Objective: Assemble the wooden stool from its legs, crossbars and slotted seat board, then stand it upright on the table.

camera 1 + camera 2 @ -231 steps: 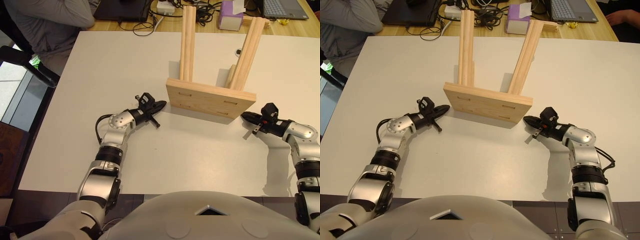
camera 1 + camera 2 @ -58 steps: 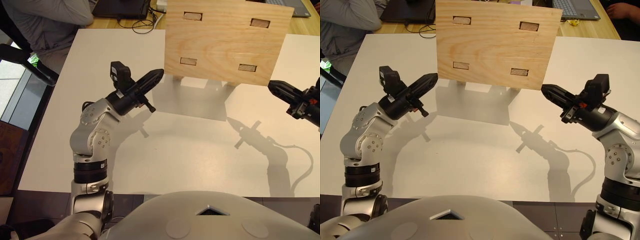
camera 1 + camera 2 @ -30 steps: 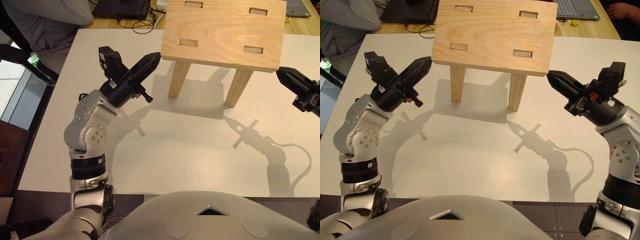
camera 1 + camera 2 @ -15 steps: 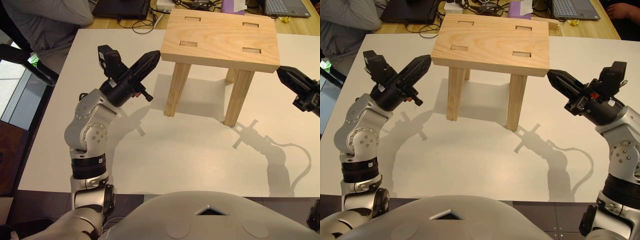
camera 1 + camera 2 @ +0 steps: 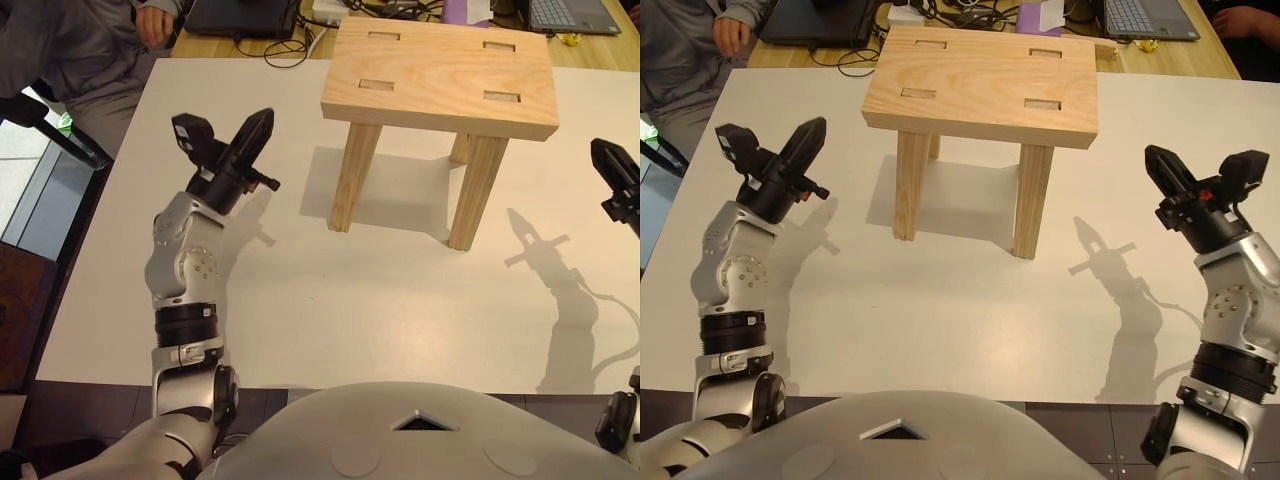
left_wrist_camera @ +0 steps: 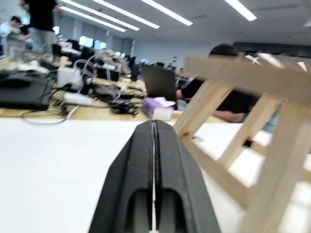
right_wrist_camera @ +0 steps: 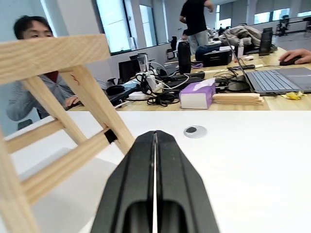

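White table (image 5: pixel 940 330) bears the upright stool (image 5: pixel 985 75), while left tool (image 5: pixel 812 132) and right tool (image 5: pixel 1158 162) hover closed, empty.

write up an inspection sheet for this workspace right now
surface: white table, carrying the wooden stool.
job's things: stool assembled, upright on its legs, seat board on top.
clutter: small round disc on the table.
grippers: left gripper and right gripper shut, empty, apart from the stool, one each side.
cables: tangle on the wooden desk beyond the table.
surroundings: purple tissue box and laptop on that desk.
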Robot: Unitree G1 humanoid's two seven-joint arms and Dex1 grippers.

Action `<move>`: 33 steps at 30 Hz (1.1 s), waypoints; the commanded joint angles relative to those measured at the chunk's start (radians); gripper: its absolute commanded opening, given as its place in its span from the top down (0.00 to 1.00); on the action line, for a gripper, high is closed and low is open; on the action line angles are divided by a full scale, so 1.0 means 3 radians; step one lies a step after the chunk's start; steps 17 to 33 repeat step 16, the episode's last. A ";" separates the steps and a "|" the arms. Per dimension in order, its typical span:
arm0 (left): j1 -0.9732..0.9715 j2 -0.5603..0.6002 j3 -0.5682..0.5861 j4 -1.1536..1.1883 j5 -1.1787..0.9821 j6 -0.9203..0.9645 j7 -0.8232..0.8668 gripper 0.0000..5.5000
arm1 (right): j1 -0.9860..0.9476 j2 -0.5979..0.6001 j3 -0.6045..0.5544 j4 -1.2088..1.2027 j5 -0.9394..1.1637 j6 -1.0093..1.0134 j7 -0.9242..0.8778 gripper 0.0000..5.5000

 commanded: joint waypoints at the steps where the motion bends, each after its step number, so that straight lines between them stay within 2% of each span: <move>1: 0.0122 -0.0177 -0.0084 0.0546 0.0458 -0.0505 0.0297 1.00 | 0.0035 0.0330 0.0160 0.0453 -0.0476 -0.0532 -0.0378 1.00; 5: 0.0104 -0.0444 -0.0165 0.1099 0.0740 -0.1001 0.0547 1.00 | 0.0026 0.0563 0.0230 0.1385 -0.1026 -0.1268 -0.0931 1.00; 9: -0.0014 -0.0625 -0.0224 0.1585 0.0948 -0.1299 0.0797 1.00 | 0.0025 0.0775 0.0319 0.1976 -0.1195 -0.1688 -0.1076 1.00; 15: -0.0030 -0.0667 -0.0209 0.1801 0.1005 -0.1373 0.0922 1.00 | -0.0004 0.0948 0.0342 0.2023 -0.1102 -0.1718 -0.1064 1.00; 33: -0.0021 -0.0662 -0.0204 0.1794 0.1005 -0.1381 0.0928 1.00 | -0.0004 0.0953 0.0328 0.1995 -0.1073 -0.1694 -0.1060 1.00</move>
